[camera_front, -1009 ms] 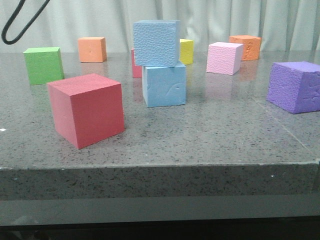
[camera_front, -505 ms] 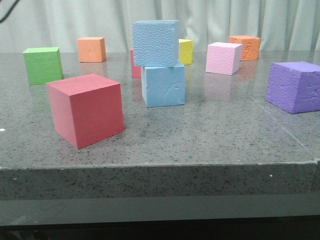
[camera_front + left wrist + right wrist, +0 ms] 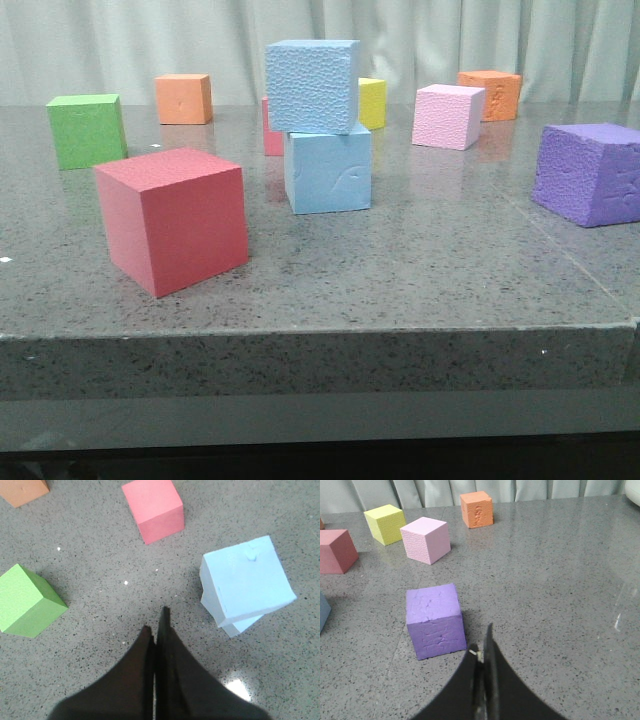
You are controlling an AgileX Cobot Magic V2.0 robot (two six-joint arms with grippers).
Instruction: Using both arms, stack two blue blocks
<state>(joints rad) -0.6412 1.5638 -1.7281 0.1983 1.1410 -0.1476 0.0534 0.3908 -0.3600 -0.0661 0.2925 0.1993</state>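
The rough pebbly blue block sits on top of the smooth blue block with the curved scratch, mid-table, twisted a little and overhanging to the left. The stack also shows in the left wrist view: upper block, lower block's corner. My left gripper is shut and empty, above the table beside the stack, apart from it. My right gripper is shut and empty, next to the purple rough cube. Neither gripper shows in the front view.
A large red cube stands front left, a green cube and an orange cube at back left. A yellow cube, pale pink cube and second orange cube stand behind. The purple cube is at right.
A dark cable loop at the front view's top left has gone up out of the picture. The stacked blue blocks have not moved.
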